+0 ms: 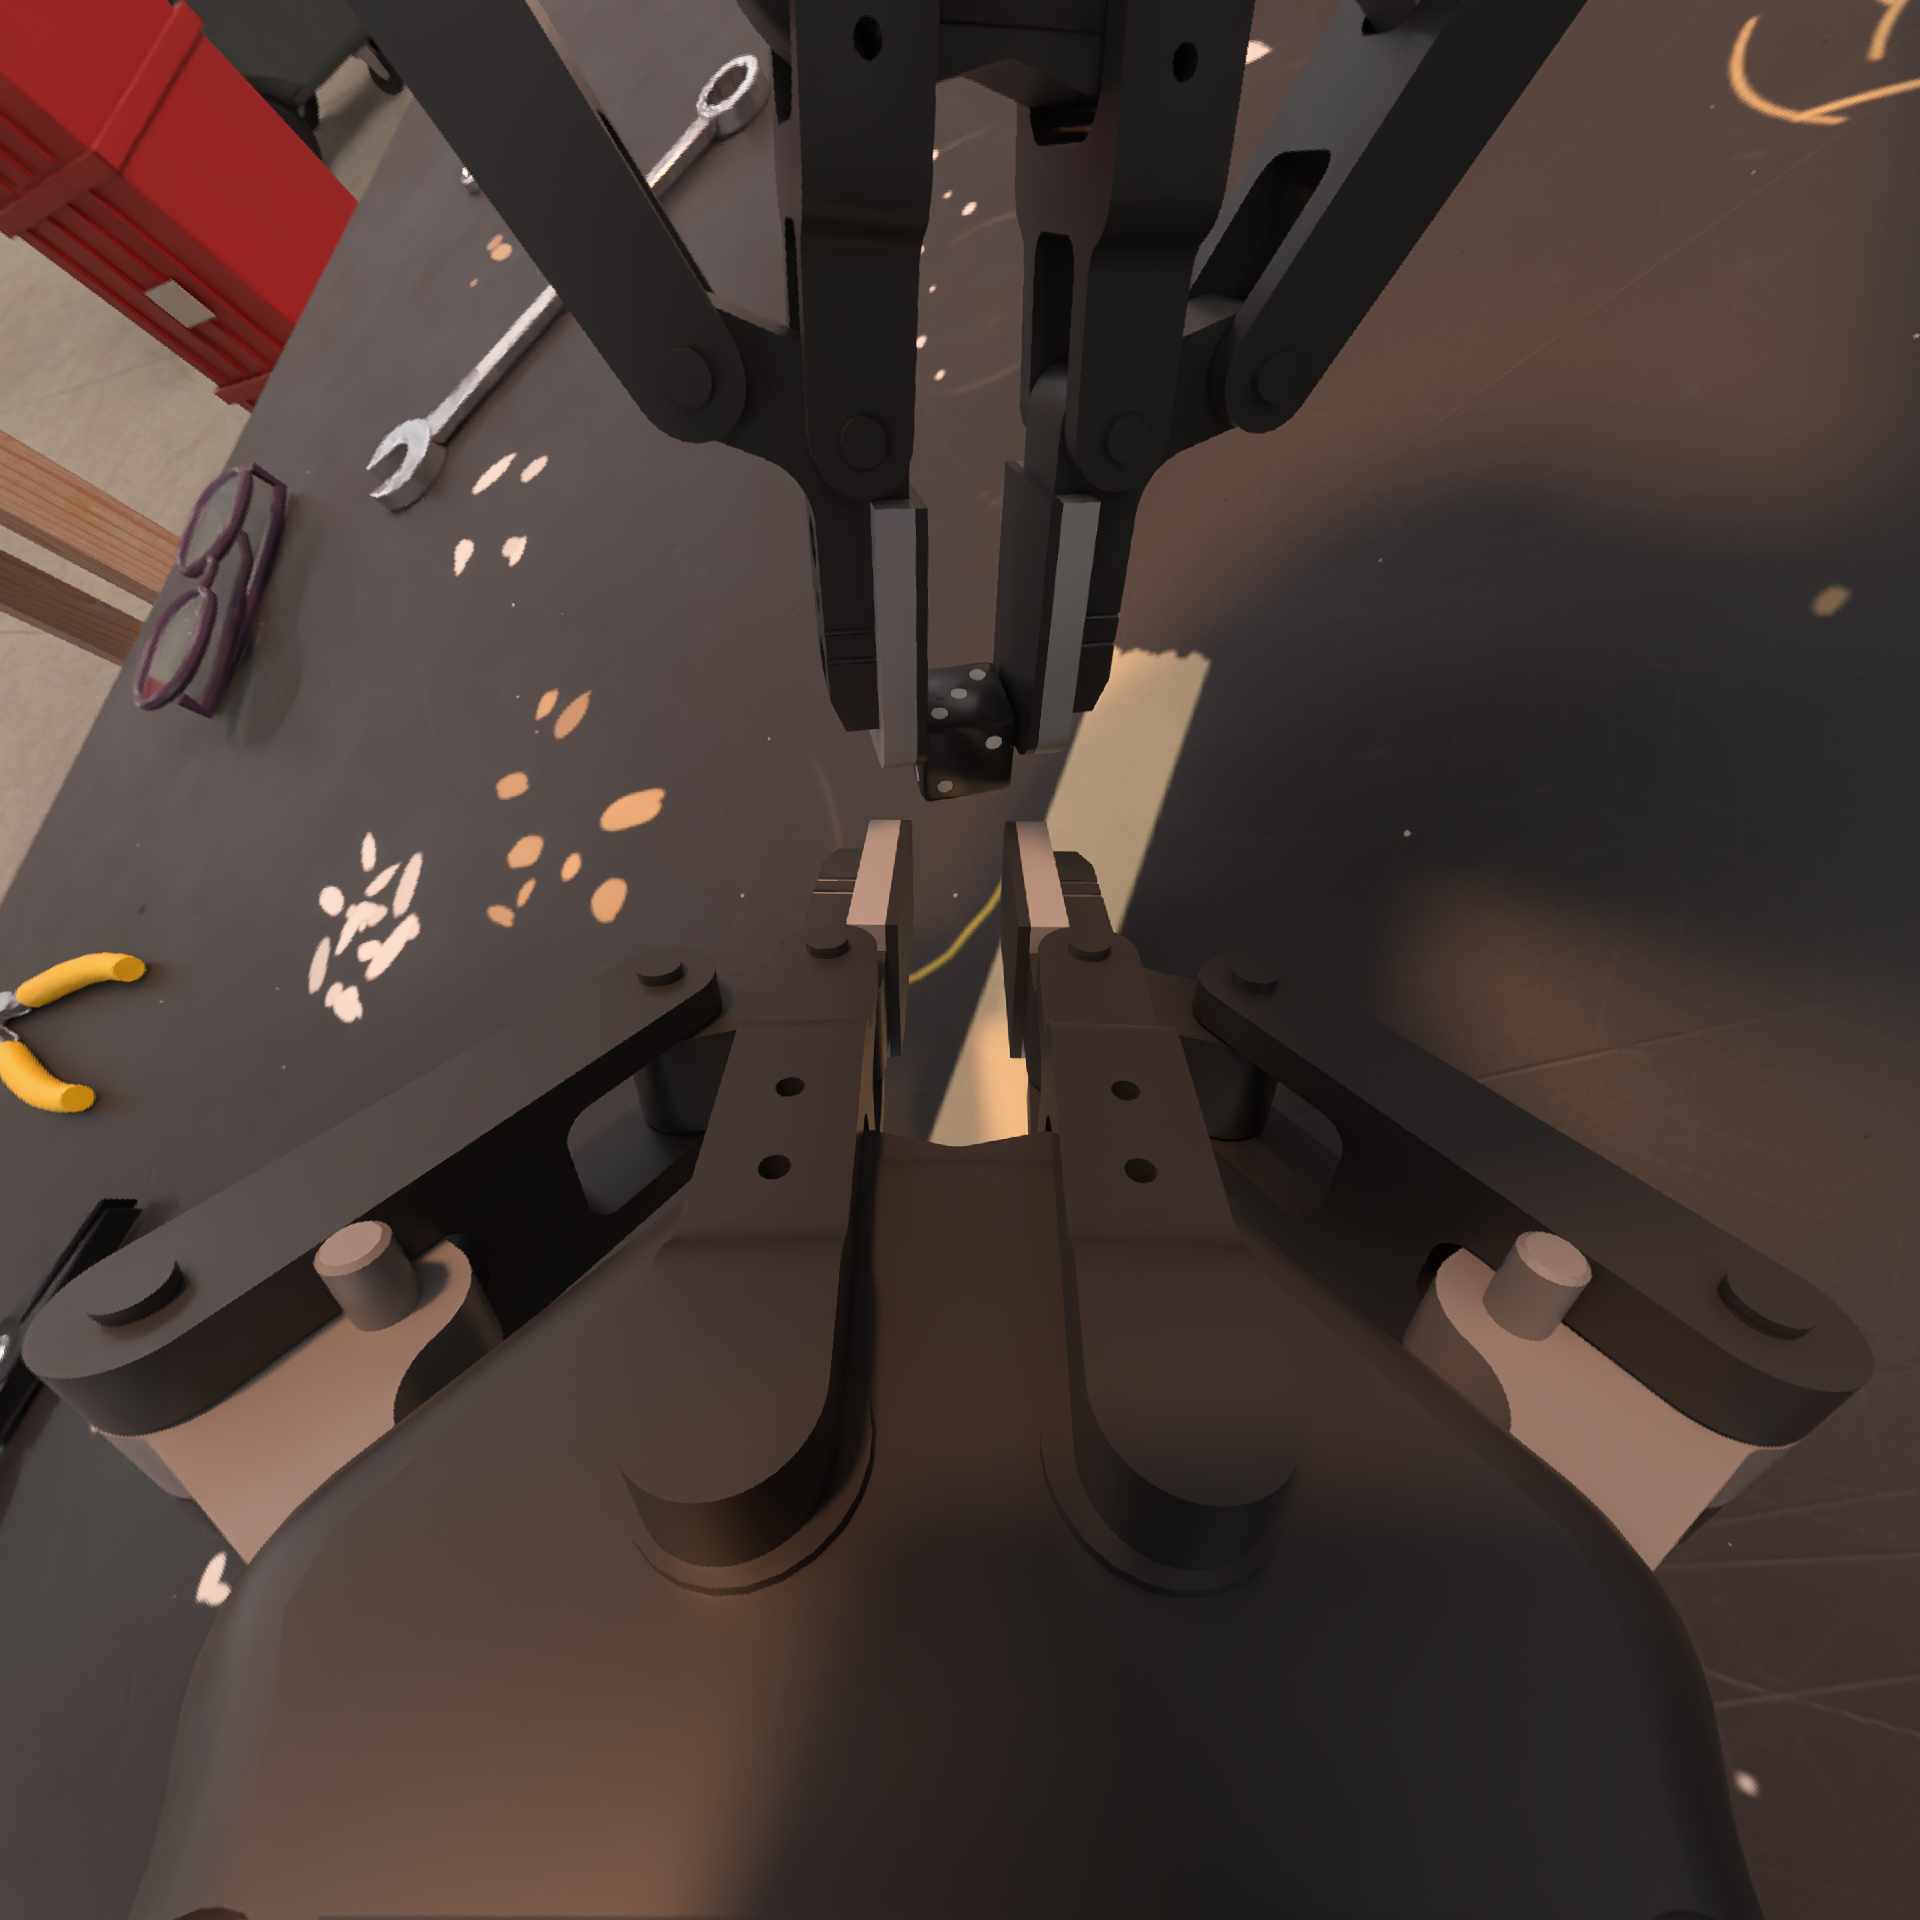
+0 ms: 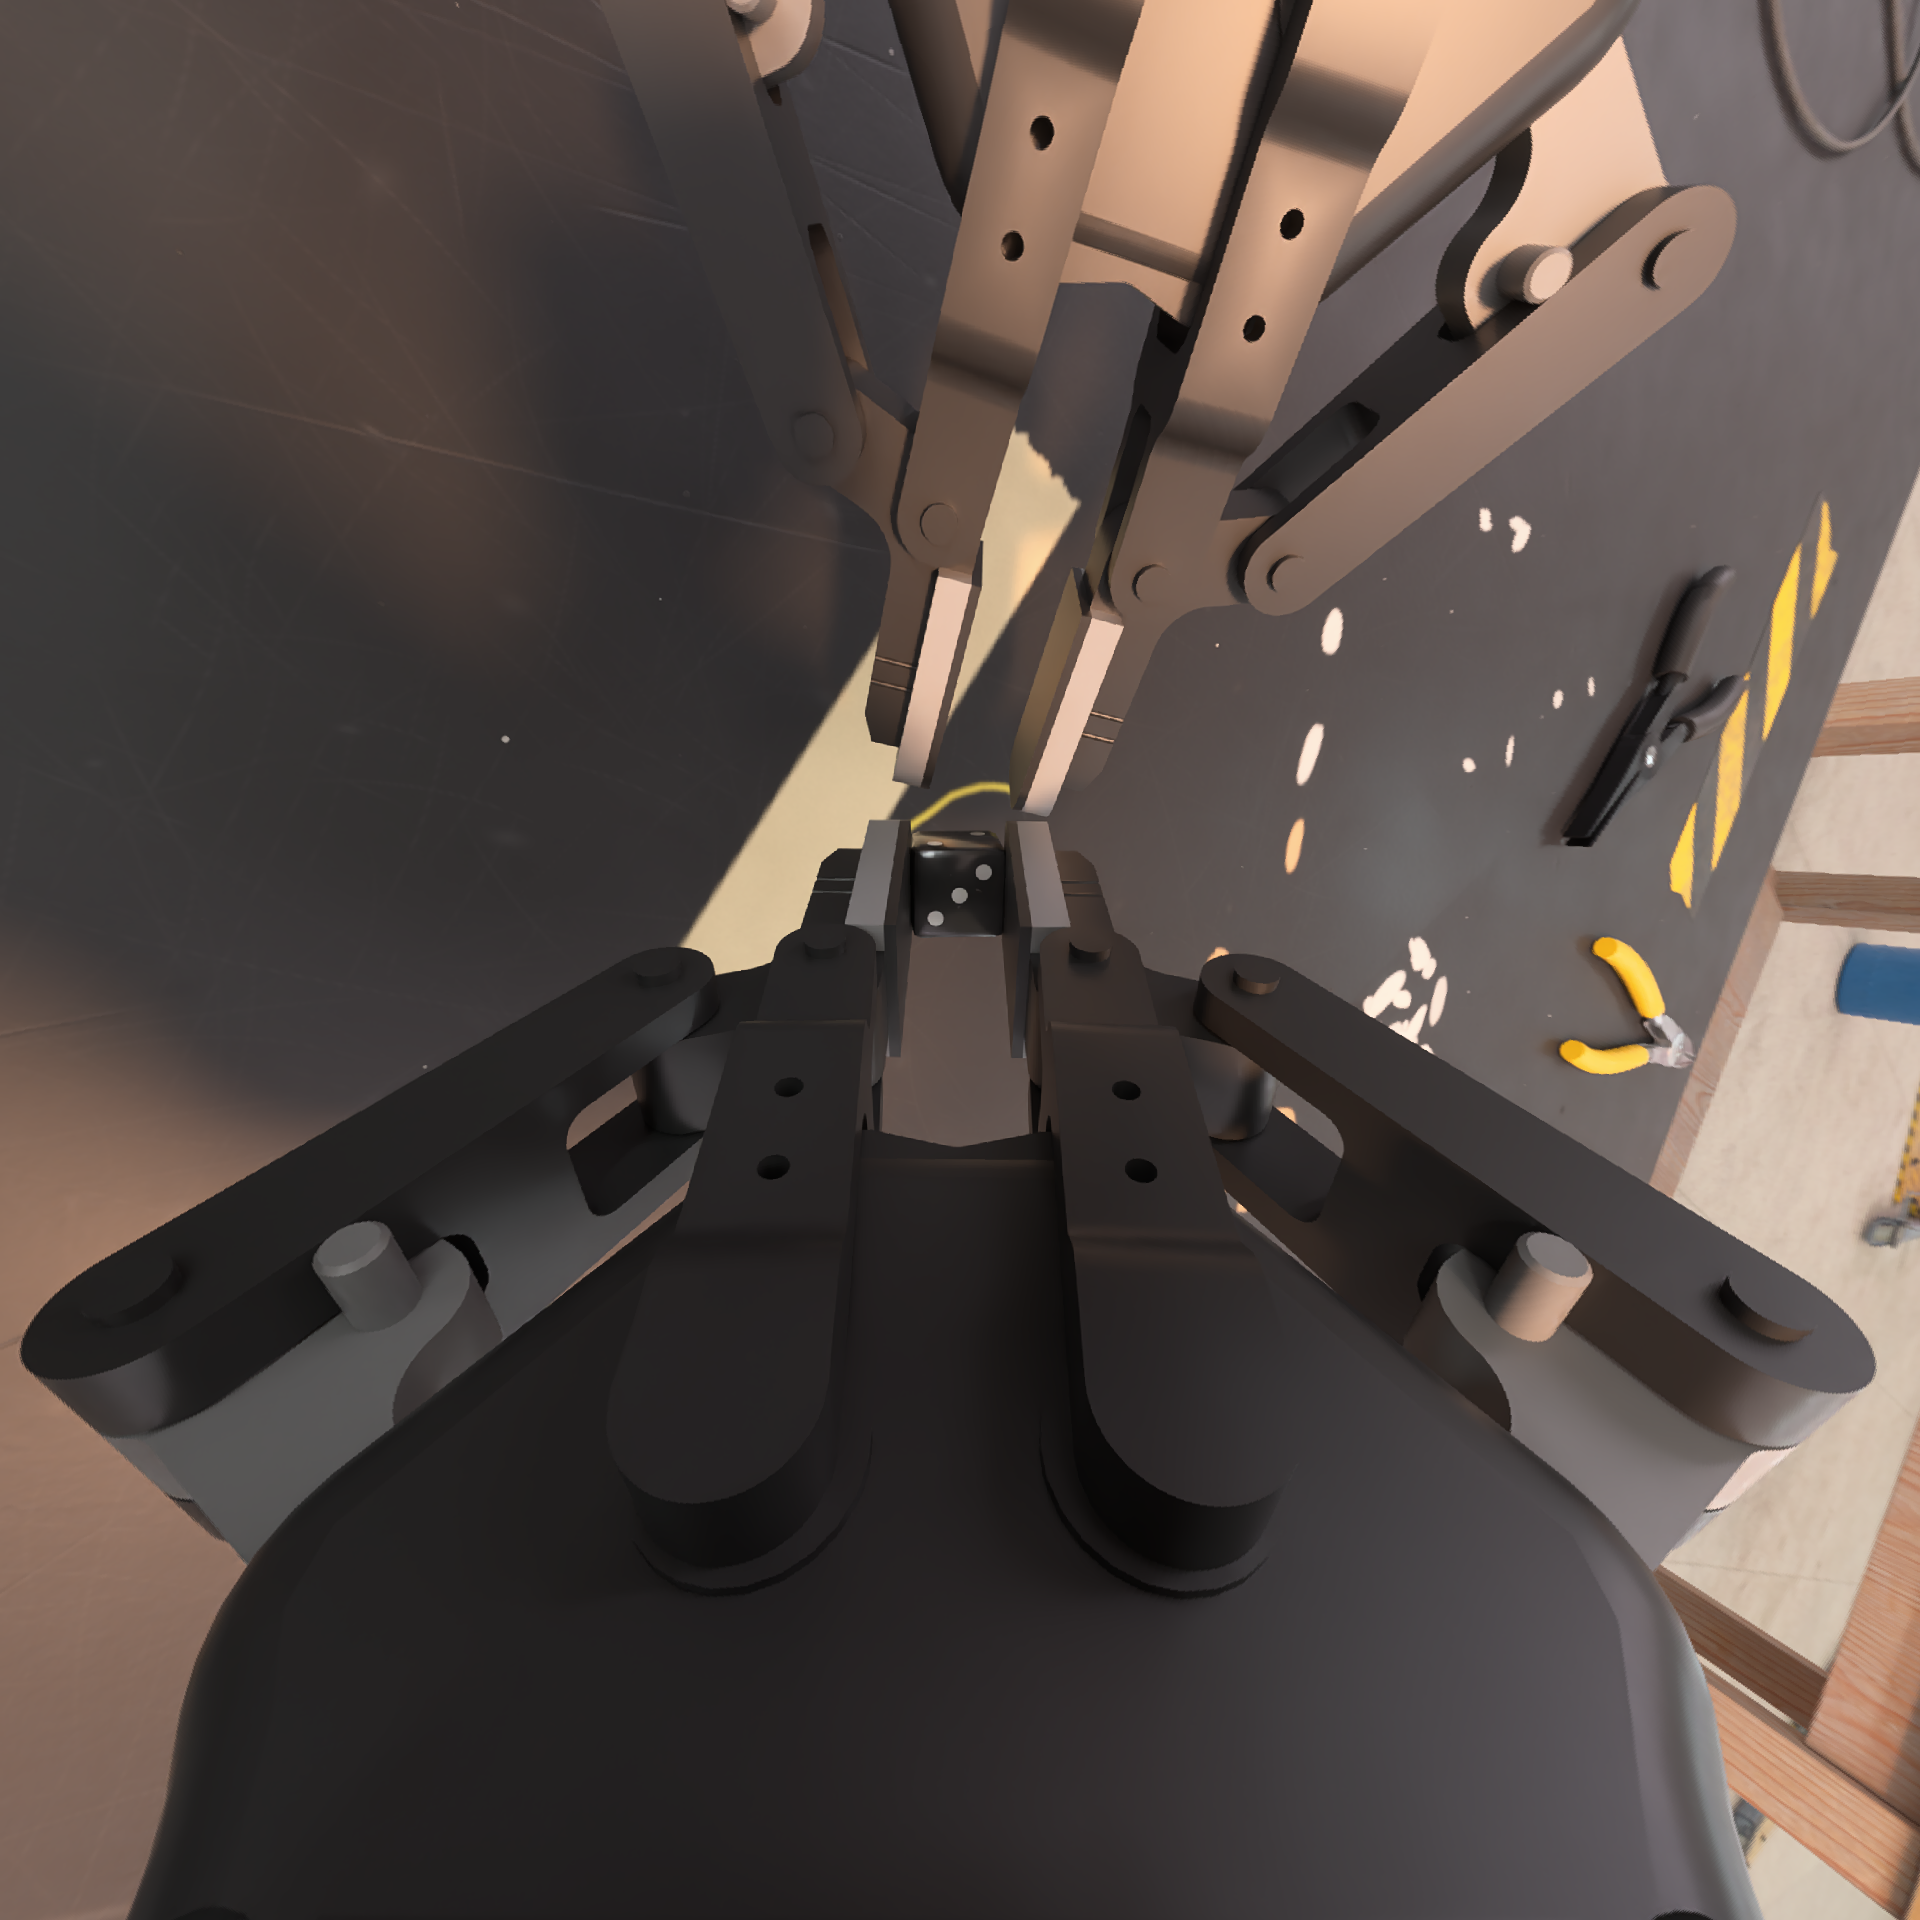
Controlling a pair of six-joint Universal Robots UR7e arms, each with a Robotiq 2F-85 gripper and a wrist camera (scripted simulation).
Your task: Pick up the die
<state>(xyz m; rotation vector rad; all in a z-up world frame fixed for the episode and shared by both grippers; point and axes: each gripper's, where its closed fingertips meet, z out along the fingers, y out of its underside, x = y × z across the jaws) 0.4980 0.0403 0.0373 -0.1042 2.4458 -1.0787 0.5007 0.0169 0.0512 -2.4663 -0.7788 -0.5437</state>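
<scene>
The die point(image 2: 956, 891) is black with white pips and sits pinched between the pads of my right gripper point(image 2: 956, 833), held above the dark table. In the left wrist view the same die point(image 1: 968, 727) shows between the right gripper's fingertips point(image 1: 964, 750), which come down from the top. My left gripper point(image 1: 956, 844) faces it tip to tip, just short of the die. Its pads stand a die's width apart with nothing between them. It also shows in the right wrist view point(image 2: 977, 784), pointing down at the die.
On the dark table point(image 1: 1455, 831) lie a steel wrench point(image 1: 520, 312), purple glasses point(image 1: 208, 592), yellow-handled pliers point(image 1: 52, 1029) point(image 2: 1626, 1013), black pliers point(image 2: 1652, 717) and a tan tape strip point(image 1: 1122, 779). A red toolbox point(image 1: 135, 187) stands beyond the table's edge.
</scene>
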